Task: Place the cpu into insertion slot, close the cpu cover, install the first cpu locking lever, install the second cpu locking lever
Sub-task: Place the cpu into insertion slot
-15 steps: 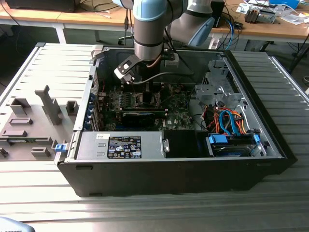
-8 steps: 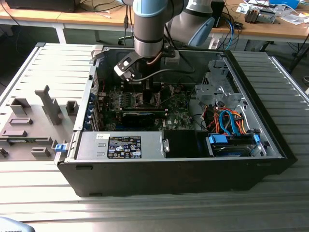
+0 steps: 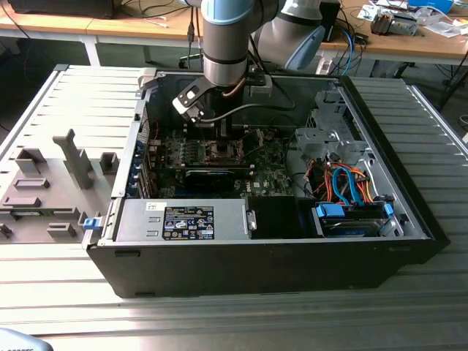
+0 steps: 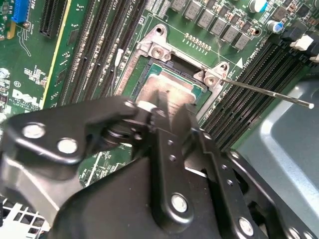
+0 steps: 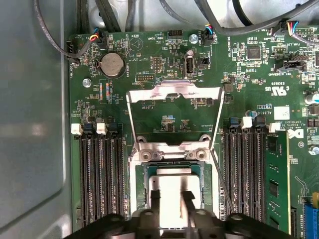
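The cpu (image 5: 174,181), a pale silver square, lies at the insertion slot (image 5: 169,149), inside its silvery rim; whether it is fully seated I cannot tell. In the second wrist view the cpu (image 4: 172,82) shows its green border within the insertion slot (image 4: 159,50). The cpu cover (image 5: 149,92) is flipped up and back, and the board shows through its window. My gripper (image 5: 172,199) hangs directly over the chip's face, as the second wrist view of the gripper (image 4: 172,107) also shows. In the exterior view the gripper (image 3: 221,139) reaches down into the open computer case (image 3: 256,270). A thin locking lever (image 4: 269,92) sticks out free.
Dark memory slots (image 5: 99,174) flank the socket on both sides. A black expansion card (image 3: 212,175) lies just in front of the socket. Orange and blue cables (image 3: 344,183) and a drive cage fill the exterior view's right. A grey fixture tray (image 3: 51,183) sits left of the case.
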### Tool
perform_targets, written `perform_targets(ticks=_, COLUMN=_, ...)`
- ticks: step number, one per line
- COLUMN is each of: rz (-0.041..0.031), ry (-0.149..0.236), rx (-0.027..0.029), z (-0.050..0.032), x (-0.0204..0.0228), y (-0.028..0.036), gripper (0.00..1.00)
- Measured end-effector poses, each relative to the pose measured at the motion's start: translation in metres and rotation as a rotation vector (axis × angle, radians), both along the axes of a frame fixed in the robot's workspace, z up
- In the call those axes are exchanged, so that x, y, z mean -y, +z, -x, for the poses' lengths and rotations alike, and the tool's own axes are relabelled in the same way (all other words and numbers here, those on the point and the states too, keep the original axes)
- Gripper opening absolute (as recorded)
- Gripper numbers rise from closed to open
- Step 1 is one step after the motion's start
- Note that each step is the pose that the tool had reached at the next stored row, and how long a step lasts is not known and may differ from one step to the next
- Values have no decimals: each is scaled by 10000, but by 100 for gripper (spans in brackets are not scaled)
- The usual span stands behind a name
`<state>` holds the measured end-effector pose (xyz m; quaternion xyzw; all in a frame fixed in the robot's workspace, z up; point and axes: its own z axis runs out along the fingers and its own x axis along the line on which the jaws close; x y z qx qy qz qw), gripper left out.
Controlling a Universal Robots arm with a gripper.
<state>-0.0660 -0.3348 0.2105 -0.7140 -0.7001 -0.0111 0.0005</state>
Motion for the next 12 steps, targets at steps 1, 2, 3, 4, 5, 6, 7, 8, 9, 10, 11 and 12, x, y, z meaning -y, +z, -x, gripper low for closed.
perform_targets(ticks=1, rz=1, ry=19, rx=-1, z=-1, x=1, y=1, gripper=29)
perform_targets(ticks=2, rz=2, ry=45, rx=-2, z=-3, x=2, y=1, gripper=23)
perform_targets(ticks=3, rz=2, ry=86, rx=-2, z=-3, x=5, y=1, gripper=16)
perform_targets(ticks=4, rz=2, ry=136, rx=-2, z=-4, x=6, y=1, gripper=11)
perform_targets(ticks=5, rz=2, ry=194, rx=-2, z=-3, x=7, y=1, gripper=11)
perform_targets(ticks=6, rz=2, ry=258, rx=-2, z=-3, x=8, y=2, gripper=11)
perform_targets(ticks=7, rz=3, ry=324, rx=-3, z=-3, x=9, y=12, gripper=11)
perform_targets(ticks=8, rz=2, ry=343, rx=-2, z=-4, x=8, y=25, gripper=11)
perform_targets(ticks=9, rz=1, ry=352, rx=-2, z=-6, x=8, y=56, gripper=11)
perform_targets(ticks=10, rz=2, ry=351, rx=-2, z=-6, x=8, y=79, gripper=11)
perform_targets(ticks=11, rz=0, ry=351, rx=-1, z=-7, x=8, y=106, gripper=11)
perform_targets(ticks=12, rz=1, ry=350, rx=-2, z=-7, x=8, y=172, gripper=11)
